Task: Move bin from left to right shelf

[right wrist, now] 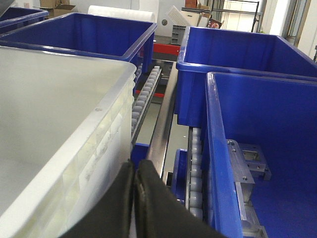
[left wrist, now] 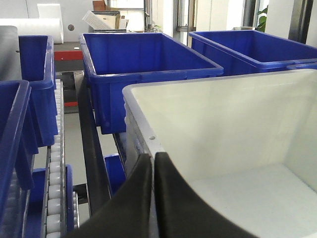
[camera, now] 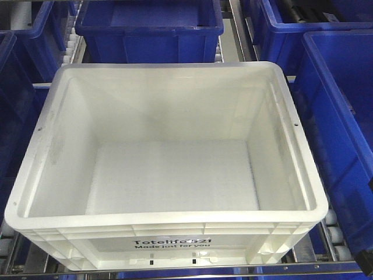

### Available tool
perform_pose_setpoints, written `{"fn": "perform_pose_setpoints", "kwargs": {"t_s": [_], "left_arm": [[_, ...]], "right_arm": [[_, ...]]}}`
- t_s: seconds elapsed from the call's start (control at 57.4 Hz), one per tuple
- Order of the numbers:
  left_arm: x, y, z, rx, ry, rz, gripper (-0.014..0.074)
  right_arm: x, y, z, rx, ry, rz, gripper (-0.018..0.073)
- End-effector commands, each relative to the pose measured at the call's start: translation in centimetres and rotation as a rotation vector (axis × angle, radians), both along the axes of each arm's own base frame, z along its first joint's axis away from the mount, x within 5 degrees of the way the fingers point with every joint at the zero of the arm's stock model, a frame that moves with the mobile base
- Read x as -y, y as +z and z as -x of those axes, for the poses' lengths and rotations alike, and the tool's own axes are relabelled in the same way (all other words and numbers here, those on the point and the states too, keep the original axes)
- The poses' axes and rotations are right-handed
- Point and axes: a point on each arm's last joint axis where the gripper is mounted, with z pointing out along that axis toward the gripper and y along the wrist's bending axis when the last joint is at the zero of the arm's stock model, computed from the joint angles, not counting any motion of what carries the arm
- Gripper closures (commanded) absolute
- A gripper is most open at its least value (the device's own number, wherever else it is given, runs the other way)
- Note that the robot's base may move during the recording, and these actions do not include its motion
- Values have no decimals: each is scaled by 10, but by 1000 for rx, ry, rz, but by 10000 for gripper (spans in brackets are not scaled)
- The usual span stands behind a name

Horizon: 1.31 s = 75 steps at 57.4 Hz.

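While both grippers clamp rims (L (left wrist: 151, 198), R (right wrist: 133, 198)) — bin (camera: 169, 175) empty.

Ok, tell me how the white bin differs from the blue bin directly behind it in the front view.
The white bin is white with black lettering on its front wall; the blue bin is dark blue and shows no print. The white bin sits nearest the camera and shows whole, while the blue bin lies farther back and is cut off by the top of the picture. The white bin looks larger, though nearness may account for that. Both are open-topped rectangular plastic totes with thick rims, and both look empty.
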Motion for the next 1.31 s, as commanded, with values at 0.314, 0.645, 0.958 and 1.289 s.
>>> {"fn": "perform_pose_setpoints", "kwargs": {"t_s": [0.314, 0.645, 0.958, 1.289], "left_arm": [[0, 14, 2, 80, -1, 19, 604], [-2, -70, 9, 22, 1, -14, 604], [-3, -84, 7, 41, 9, -16, 603], [-3, -84, 7, 41, 9, -16, 603]], "right_arm": [[2, 14, -2, 73, -22, -9, 567], [2, 14, -2, 73, -22, -8, 567], [2, 14, -2, 73, -22, -8, 567], [2, 14, -2, 73, -22, -8, 567]]}}
